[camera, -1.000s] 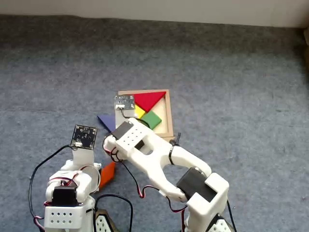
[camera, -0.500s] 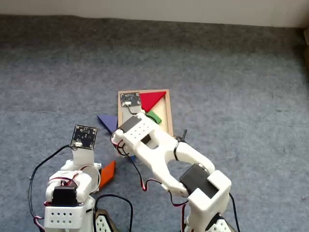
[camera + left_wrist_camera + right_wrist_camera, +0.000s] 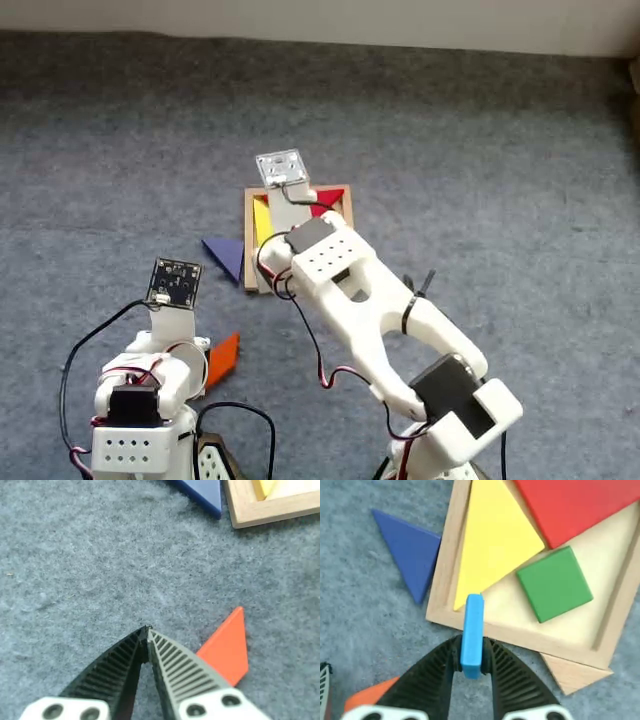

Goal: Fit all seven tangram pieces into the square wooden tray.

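Pinching a light blue piece (image 3: 472,630) by its 2 flat faces, the right end effector (image 3: 471,647) was closed to just the thickness of that piece, which stood on edge between the jaws above the rim of the wooden tray (image 3: 530,638). Inside the tray lay 3 pieces flat: a yellow triangle (image 3: 492,540) along the 9 o'clock side as the high view showed it, a red triangle (image 3: 570,505) toward 12 o'clock, and a green square (image 3: 554,583) close beside both. A dark blue triangle (image 3: 410,547) rested on the grey surface (image 3: 480,150) just off the tray's 9 o'clock rim. An orange piece (image 3: 227,647) sat well apart at about 7 o'clock from the tray, just beside the left end effector (image 3: 146,632), whose jaws were pressed together on nothing. A pale wooden corner (image 3: 575,672) stuck out from under the tray; whether it was a piece could not be told.

The held piece looked like painted wood: stiff, light, not fragile, with smooth faces that could slide in the jaws. Gripping across the flat faces near the middle seemed sound, though the piece would probably need tipping flat to seat in the open floor beside the yellow triangle.
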`<state>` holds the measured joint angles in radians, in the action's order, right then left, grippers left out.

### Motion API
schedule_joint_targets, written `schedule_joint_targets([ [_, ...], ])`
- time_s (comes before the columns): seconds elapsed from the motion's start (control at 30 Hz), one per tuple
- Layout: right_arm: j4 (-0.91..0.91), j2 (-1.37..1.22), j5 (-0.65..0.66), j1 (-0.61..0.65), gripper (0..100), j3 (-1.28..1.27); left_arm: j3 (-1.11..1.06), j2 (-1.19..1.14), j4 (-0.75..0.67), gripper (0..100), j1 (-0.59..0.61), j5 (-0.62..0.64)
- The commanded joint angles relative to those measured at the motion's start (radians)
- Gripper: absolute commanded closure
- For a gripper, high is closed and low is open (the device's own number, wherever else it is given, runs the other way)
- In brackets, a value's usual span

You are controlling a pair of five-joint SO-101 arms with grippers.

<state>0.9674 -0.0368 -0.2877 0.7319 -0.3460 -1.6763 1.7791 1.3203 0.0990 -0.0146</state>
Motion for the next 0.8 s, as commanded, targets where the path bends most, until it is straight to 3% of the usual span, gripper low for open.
schedule_joint_targets([
  [0.0, -0.027, -0.016, 0.029, -0.019, 99.3, 0.013, -0.019, 0.041, 0.006, 99, 0.010, -0.005],
  [0.2, -0.027, -0.077, 0.184, -0.021, 99.3, 0.016, -0.019, 0.041, 0.006, 99, 0.010, -0.005],
  [0.33, -0.028, -0.093, 0.190, -0.021, 98.9, 0.019, -0.019, 0.041, 0.006, 99, 0.010, -0.005],
  [0.53, -0.022, -0.097, 0.184, -0.048, 86.3, 0.062, -0.019, 0.041, 0.006, 99, 0.010, -0.005],
  [0.77, -0.022, -0.093, 0.189, -0.088, 86.0, 0.064, -0.019, 0.041, 0.006, 99, 0.010, -0.005],
])
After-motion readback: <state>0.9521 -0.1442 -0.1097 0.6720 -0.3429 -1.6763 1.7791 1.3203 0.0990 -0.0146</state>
